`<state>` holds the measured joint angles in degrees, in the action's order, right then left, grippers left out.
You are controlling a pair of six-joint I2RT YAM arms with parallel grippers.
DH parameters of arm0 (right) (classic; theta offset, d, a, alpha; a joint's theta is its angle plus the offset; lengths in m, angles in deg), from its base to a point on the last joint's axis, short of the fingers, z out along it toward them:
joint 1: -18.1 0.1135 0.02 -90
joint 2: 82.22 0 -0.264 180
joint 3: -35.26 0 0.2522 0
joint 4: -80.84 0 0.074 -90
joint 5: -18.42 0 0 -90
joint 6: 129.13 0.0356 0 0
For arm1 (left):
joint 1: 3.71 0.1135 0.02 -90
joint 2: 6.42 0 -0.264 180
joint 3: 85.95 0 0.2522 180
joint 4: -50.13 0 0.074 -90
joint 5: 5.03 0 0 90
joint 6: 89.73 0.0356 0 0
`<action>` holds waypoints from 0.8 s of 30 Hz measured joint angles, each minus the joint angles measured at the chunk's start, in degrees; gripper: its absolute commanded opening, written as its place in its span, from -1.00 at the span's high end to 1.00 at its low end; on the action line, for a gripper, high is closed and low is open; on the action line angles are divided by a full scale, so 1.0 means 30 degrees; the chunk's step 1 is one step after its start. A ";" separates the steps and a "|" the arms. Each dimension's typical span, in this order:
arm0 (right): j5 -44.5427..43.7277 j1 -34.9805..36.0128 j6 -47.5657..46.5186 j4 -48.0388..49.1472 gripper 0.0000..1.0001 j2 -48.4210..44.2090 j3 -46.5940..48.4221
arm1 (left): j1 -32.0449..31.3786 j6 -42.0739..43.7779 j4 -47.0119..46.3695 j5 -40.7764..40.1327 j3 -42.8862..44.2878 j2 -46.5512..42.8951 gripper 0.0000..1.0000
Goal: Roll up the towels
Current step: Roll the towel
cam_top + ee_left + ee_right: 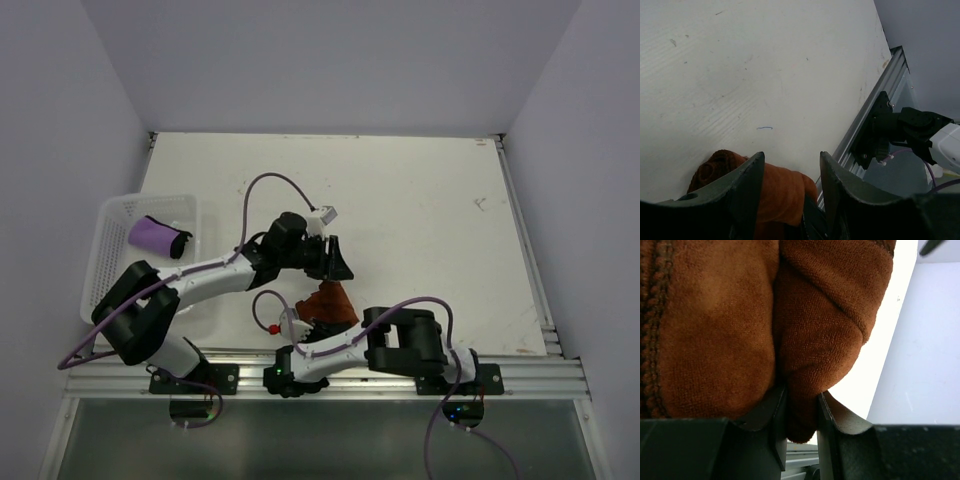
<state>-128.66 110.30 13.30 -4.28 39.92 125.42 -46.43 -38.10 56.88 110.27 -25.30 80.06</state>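
The rust orange-brown towel (334, 300) lies bunched near the table's front edge. My right gripper (310, 320) is shut on a fold of it; in the right wrist view the towel (730, 315) fills the frame and a fold is pinched in the gripper (800, 412). My left gripper (337, 266) is open just beyond the towel and holds nothing. In the left wrist view the gripper (790, 167) has its jaws apart, with the orange towel (782, 192) below them. The purple towel (155, 235), rolled with a dark end, lies in the basket.
The white perforated basket (110, 215) stands at the table's left edge. An aluminium rail (400, 355) runs along the front edge, also in the left wrist view (875, 95). The right arm (400, 345) lies folded along that rail. White walls enclose the table.
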 measured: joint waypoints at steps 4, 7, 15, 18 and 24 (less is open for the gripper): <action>0.0015 0.0000 -0.0219 -0.0240 0.96 0.0423 0.0393 | -0.0408 0.0000 -0.0663 0.0277 -0.0415 0.0000 -0.04; 0.0036 0.0000 -0.0393 -0.0284 0.94 0.0568 0.0525 | -0.0452 0.0000 -0.1224 0.0386 -0.1355 0.0000 -0.04; 0.0073 0.0051 -0.1479 -0.0168 0.80 0.0765 0.0525 | -0.0444 0.0007 -0.2943 0.0539 -0.3351 0.0867 -0.04; 0.0080 0.0051 -0.1902 -0.0044 0.68 0.0765 0.0525 | -0.0430 0.0015 -0.3687 0.0546 -0.3475 0.1443 -0.04; 0.0226 0.0058 -0.2361 -0.0007 0.36 0.0765 0.0568 | -0.0430 0.0007 -0.4546 0.0452 -0.3789 0.1770 -0.03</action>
<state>-127.98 110.48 6.22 -4.30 42.22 127.12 -47.72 -38.07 43.24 111.62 -36.66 85.37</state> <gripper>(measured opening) 0.284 0.515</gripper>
